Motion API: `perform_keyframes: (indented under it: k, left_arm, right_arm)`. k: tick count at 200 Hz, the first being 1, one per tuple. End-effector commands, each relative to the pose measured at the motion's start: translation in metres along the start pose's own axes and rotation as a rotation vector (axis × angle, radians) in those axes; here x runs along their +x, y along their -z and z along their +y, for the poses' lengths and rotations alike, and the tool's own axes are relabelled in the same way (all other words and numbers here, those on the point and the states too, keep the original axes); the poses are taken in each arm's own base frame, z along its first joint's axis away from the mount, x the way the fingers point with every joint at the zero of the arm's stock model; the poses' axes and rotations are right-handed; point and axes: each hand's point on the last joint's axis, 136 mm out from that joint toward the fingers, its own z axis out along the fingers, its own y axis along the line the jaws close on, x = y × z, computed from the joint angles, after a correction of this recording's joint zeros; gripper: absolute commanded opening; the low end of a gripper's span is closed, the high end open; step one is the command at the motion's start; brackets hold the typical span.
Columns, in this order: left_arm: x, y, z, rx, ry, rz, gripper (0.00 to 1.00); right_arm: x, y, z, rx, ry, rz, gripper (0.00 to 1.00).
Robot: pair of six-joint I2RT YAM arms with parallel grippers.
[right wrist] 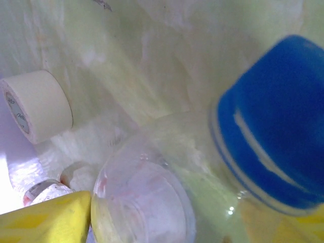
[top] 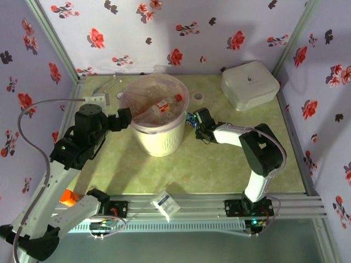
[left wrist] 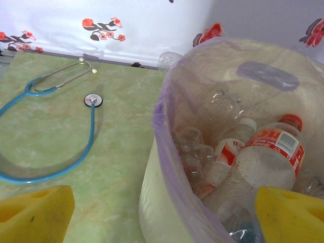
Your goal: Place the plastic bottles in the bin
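The white ribbed bin [top: 159,137] with its pinkish liner stands mid-table, and several plastic bottles lie in it. A red-labelled one [top: 162,106] rests on top of the pile [left wrist: 268,152]. My left gripper [top: 123,118] hangs open by the bin's left rim [left wrist: 162,217], with its yellow fingers [left wrist: 35,212] wide apart and nothing between them. My right gripper [top: 198,125] sits low at the bin's right side [right wrist: 167,223]. A clear plastic bottle [right wrist: 147,202] with a blue band [right wrist: 273,126] fills the gap between its jaws, and one yellow pad [right wrist: 45,220] presses on it.
A flat white box [top: 249,85] sits at the back right. A white tape roll [right wrist: 38,106] lies to the right of the bin [top: 197,96]. A blue stethoscope [left wrist: 50,167] lies at the back left. A white-blue packet [top: 166,204] rests on the front rail.
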Motion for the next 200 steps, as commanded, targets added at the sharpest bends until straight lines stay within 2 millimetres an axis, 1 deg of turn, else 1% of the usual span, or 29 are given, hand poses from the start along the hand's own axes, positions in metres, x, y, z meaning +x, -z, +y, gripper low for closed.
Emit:
perform_keyframes:
  k: [1,17,36,54,68,75,93,121,138,150,157,161,170,188,191,200]
  left_arm:
    - [-0.005,0.009,0.008,-0.027,-0.011,-0.021,0.93]
    - [-0.007,0.011,0.007,-0.023,-0.007,-0.023,0.93]
    - [-0.013,0.016,0.002,0.008,0.010,-0.038,0.94]
    - [-0.019,0.021,-0.001,0.028,0.031,-0.056,0.94]
    - [-0.022,0.023,-0.003,0.042,0.040,-0.062,0.94]
    - [-0.023,0.023,-0.005,0.050,0.044,-0.061,0.94]
    - [-0.024,0.020,-0.010,0.073,0.053,-0.055,0.94]
    - [-0.024,0.010,-0.014,0.080,0.071,-0.045,0.95]
    - [-0.021,0.003,-0.014,0.069,0.064,-0.029,0.95]
    - [-0.017,-0.002,-0.013,0.059,0.056,-0.014,0.95]
    - [-0.014,-0.005,-0.013,0.055,0.049,-0.003,0.96]
    - [-0.013,-0.007,-0.012,0.050,0.047,0.003,0.95]
    - [-0.010,-0.011,-0.012,0.044,0.041,0.015,0.96]
    - [-0.005,-0.019,-0.009,0.020,0.038,0.033,0.96]
    - [-0.004,-0.020,-0.008,0.015,0.037,0.035,0.96]
    - [-0.002,-0.022,-0.008,0.009,0.034,0.042,0.97]
  right_arm:
    - [-0.024,0.004,-0.003,-0.009,-0.012,-0.071,0.67]
    - [-0.031,0.007,0.001,-0.026,-0.010,-0.078,0.63]
    - [-0.040,0.013,0.006,-0.046,-0.012,-0.084,0.60]
    - [-0.055,0.022,0.015,-0.074,-0.011,-0.102,0.57]
    - [-0.071,0.035,0.024,-0.096,0.017,-0.123,0.53]
    - [-0.086,0.045,0.029,-0.109,0.030,-0.171,0.52]
    - [-0.112,0.071,0.043,-0.136,0.087,-0.231,0.48]
    - [-0.143,0.117,0.067,-0.186,0.250,-0.300,0.46]
    - [-0.162,0.156,0.084,-0.225,0.373,-0.381,0.45]
    - [-0.172,0.187,0.101,-0.271,0.449,-0.447,0.44]
    - [-0.174,0.205,0.113,-0.308,0.510,-0.476,0.44]
    - [-0.174,0.216,0.121,-0.332,0.540,-0.490,0.42]
    - [-0.169,0.236,0.140,-0.390,0.628,-0.502,0.41]
    - [-0.147,0.267,0.175,-0.497,0.788,-0.473,0.41]
    - [-0.138,0.271,0.181,-0.528,0.818,-0.440,0.41]
    - [-0.122,0.281,0.197,-0.601,0.863,-0.397,0.39]
